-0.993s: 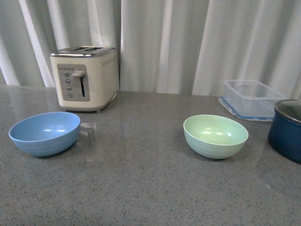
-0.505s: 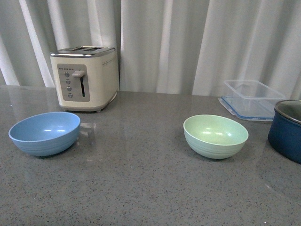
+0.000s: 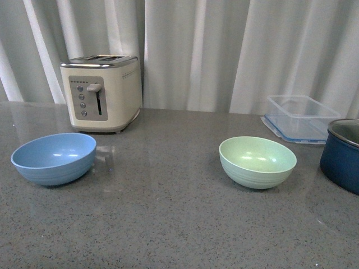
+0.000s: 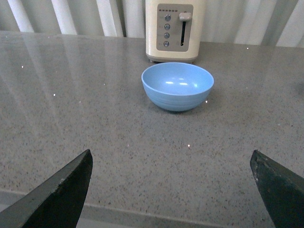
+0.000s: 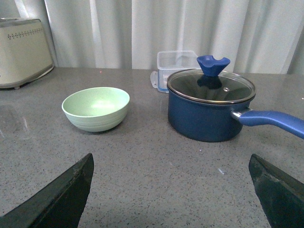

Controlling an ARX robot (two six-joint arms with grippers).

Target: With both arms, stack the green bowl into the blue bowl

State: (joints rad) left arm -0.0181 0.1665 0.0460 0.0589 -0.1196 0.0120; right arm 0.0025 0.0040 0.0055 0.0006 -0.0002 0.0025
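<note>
From the front, the blue bowl (image 3: 54,158) sits upright on the grey counter (image 3: 168,213) at the left, just before a cream toaster (image 3: 101,92). The green bowl (image 3: 257,161) stands upright well apart from it, toward the right. A clear container (image 3: 301,118) lies behind the green bowl and a navy pot (image 3: 342,154) is at the right edge.

From the left wrist, the left gripper (image 4: 171,156) has its dark prongs spread wide over bare counter, and the blue bowl (image 4: 177,86) is ahead, apart from them.

From the right wrist, the right gripper (image 5: 171,159) is likewise splayed wide above the counter. The green bowl (image 5: 96,108) is ahead of it, beside the lidded navy pot (image 5: 210,111), not touching
</note>
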